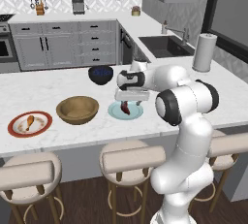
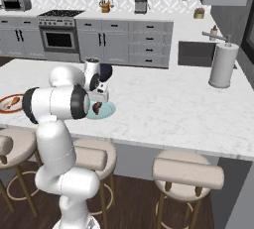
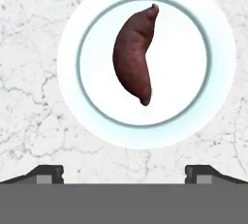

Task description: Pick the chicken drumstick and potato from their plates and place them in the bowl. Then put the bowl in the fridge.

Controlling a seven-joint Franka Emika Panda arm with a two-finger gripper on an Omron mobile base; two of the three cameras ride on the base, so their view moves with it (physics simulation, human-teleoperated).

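The gripper [image 3: 124, 172] is wide open and holds nothing, right above the potato [image 3: 134, 54] lying on the pale blue plate [image 3: 72, 68].

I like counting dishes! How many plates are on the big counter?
2. The pale blue plate sits under the open gripper, with the potato on it. The red-rimmed plate is at the counter's left end, holding the chicken drumstick.

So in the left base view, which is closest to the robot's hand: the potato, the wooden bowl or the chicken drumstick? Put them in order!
From the open gripper:
1. Potato, right beneath, on the blue plate.
2. Wooden bowl, to its left.
3. Chicken drumstick, farthest left, on the red-rimmed plate.
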